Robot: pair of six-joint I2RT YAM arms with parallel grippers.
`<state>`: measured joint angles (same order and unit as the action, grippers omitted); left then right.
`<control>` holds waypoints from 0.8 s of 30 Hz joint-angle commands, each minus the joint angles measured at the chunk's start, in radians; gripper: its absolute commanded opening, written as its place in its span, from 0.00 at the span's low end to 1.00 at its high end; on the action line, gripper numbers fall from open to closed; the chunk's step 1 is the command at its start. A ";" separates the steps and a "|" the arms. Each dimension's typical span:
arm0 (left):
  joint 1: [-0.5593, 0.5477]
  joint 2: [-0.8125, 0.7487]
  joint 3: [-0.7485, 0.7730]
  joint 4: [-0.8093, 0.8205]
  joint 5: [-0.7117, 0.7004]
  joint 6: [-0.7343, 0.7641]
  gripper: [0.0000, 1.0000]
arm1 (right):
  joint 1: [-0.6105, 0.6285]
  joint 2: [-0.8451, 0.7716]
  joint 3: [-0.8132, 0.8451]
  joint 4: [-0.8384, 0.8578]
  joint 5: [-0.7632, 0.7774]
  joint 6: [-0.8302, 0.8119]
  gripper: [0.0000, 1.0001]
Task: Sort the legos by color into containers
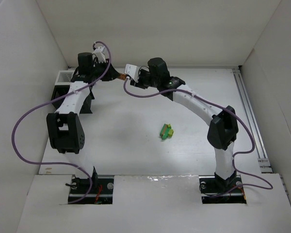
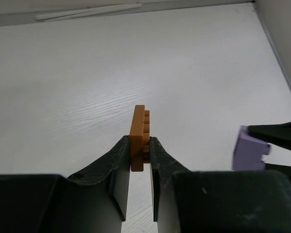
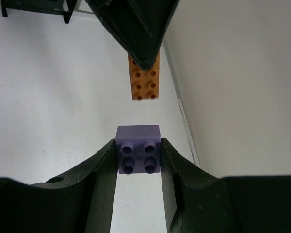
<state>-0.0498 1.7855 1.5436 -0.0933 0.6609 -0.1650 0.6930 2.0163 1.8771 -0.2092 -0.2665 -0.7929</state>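
My left gripper (image 2: 139, 143) is shut on a flat orange lego (image 2: 139, 133), held on edge above the table. My right gripper (image 3: 138, 145) is shut on a square lilac lego (image 3: 138, 154). The two grippers face each other closely at the back of the table, left gripper (image 1: 115, 74) and right gripper (image 1: 128, 80). In the right wrist view the orange lego (image 3: 143, 80) hangs from the left fingers (image 3: 136, 29) just beyond the lilac one. A small clump of green and yellow-green legos (image 1: 166, 131) lies mid-table. The black rack of containers (image 1: 63, 75) stands back left, mostly hidden by the left arm.
White walls enclose the table on three sides. A metal rail (image 1: 247, 111) runs along the right edge. Purple cables (image 1: 19, 131) loop beside both arms. A corner of the rack (image 3: 34, 6) shows at the top left of the right wrist view.
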 commanded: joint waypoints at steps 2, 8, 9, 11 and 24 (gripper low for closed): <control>0.007 -0.115 -0.046 0.046 -0.095 0.033 0.00 | 0.003 -0.093 -0.016 0.047 -0.033 0.020 0.00; 0.065 -0.197 -0.144 0.157 0.048 -0.028 0.00 | -0.047 -0.102 -0.049 0.070 -0.013 0.123 0.00; 0.079 -0.219 -0.161 0.168 0.048 -0.039 0.00 | -0.061 -0.091 -0.049 0.079 -0.013 0.154 0.00; 0.088 -0.267 -0.197 0.153 0.048 -0.021 0.00 | -0.104 -0.079 -0.039 0.088 -0.013 0.249 0.00; 0.335 -0.475 -0.269 -0.229 -0.348 0.160 0.00 | -0.245 -0.047 -0.073 0.237 -0.213 0.552 0.00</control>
<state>0.2348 1.3151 1.3060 -0.2111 0.4248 -0.0559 0.4393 1.9594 1.8259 -0.0753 -0.3771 -0.3317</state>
